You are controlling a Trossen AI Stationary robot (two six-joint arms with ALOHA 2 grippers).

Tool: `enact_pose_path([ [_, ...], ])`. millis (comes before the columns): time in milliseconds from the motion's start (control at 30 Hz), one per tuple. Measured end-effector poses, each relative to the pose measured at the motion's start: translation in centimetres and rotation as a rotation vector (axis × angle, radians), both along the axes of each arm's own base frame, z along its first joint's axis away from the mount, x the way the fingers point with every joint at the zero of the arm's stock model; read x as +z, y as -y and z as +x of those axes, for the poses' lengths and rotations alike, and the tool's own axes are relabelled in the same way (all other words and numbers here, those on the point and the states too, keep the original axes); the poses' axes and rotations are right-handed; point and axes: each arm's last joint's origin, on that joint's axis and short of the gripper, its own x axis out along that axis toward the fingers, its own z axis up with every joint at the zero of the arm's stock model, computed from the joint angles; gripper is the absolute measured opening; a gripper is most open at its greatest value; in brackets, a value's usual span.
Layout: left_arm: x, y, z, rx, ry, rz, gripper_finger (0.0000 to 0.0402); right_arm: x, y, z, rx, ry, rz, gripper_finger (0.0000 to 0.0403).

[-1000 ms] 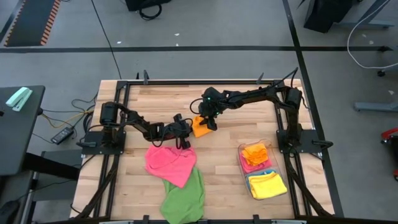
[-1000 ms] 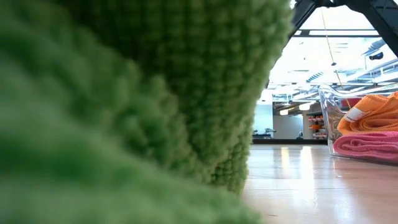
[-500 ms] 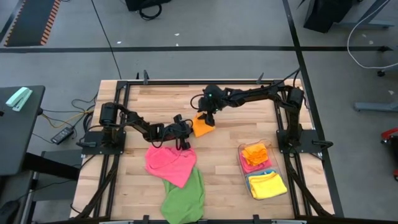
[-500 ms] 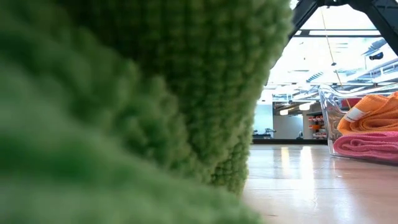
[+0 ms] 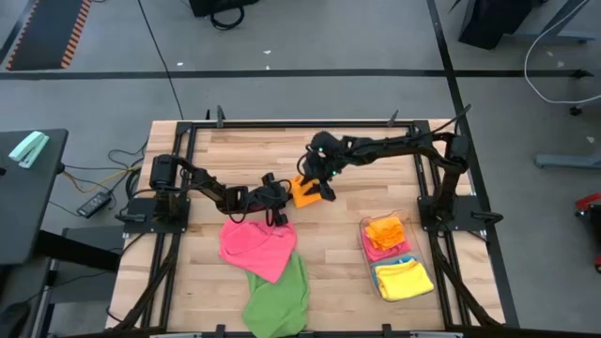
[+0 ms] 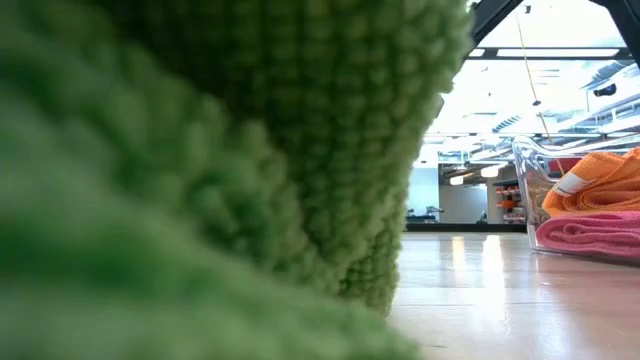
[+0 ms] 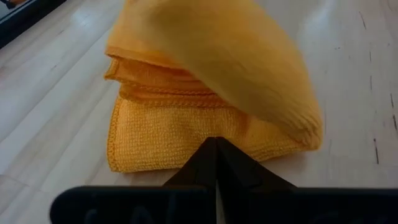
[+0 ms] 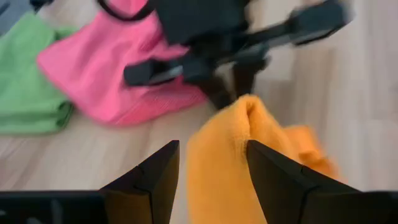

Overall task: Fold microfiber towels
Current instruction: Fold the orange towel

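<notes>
An orange towel [image 5: 304, 192], partly folded, lies on the wood table [image 5: 225, 155] near its middle. My left gripper [image 5: 279, 194] is shut at the towel's left edge, and its tips [image 7: 216, 143] are on the lower layer. My right gripper [image 5: 325, 180] stands over the towel's right side, part open around a raised fold of it [image 8: 230, 155]. A pink towel [image 5: 255, 246] lies spread nearer the front edge and overlaps a green towel [image 5: 279, 296]. The green towel fills most of the low view [image 6: 200, 170]. My left gripper rests its shut fingertips on the edge of the orange towel's lower layer [image 7: 205, 134], coming in low from the table's left. That layer lies flat on the table. My right gripper has a raised fold of the orange towel's upper part [image 8: 221, 174] between its two fingers [image 8: 152, 177], coming from above. The fold stands up off the lower layers, and the rest of the towel stays on the table.
A clear plastic bin [image 5: 364, 246] at the front right holds folded orange, pink and yellow towels; it also shows in the low view [image 6: 585, 205]. Bare wood lies between the bin and the pink towel, and along the far edge.
My right gripper has gone up a little and then toward the table's right and near edges, its fingers part open around the orange towel's upper part. The flap has not been carried with it, and the lower layer has stayed under my left gripper.
</notes>
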Motion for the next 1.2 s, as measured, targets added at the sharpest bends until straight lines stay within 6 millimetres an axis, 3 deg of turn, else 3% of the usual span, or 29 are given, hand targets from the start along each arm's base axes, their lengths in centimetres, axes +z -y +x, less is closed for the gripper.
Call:
enact_pose_path([
  [300,0.0,0.0,0.0,0.007,0.004,-0.010,0.0026,0.0,-1.3,-0.1,0.022,-0.020,0.016,0.0195],
  [500,0.0,0.0,0.0,0.007,0.002,-0.011,0.0013,2.3,-1.7,-1.0,0.020,0.001,0.017,0.0195],
  [700,0.0,0.0,0.0,0.007,0.001,-0.011,0.0020,-0.5,-2.5,-2.5,0.049,-0.022,0.065,0.0195],
  [933,0.0,0.0,0.0,0.016,0.009,-0.023,0.0030,-2.7,-1.4,-3.3,-0.116,0.093,-0.032,0.0192],
  [1067,0.0,0.0,0.0,0.015,0.010,-0.023,0.0021,-2.4,-0.9,-3.0,-0.147,0.168,-0.077,0.0182],
  [1200,0.0,0.0,0.0,0.014,0.009,-0.023,0.0014,-3.9,-0.6,-2.1,-0.143,0.162,-0.084,0.0169],
])
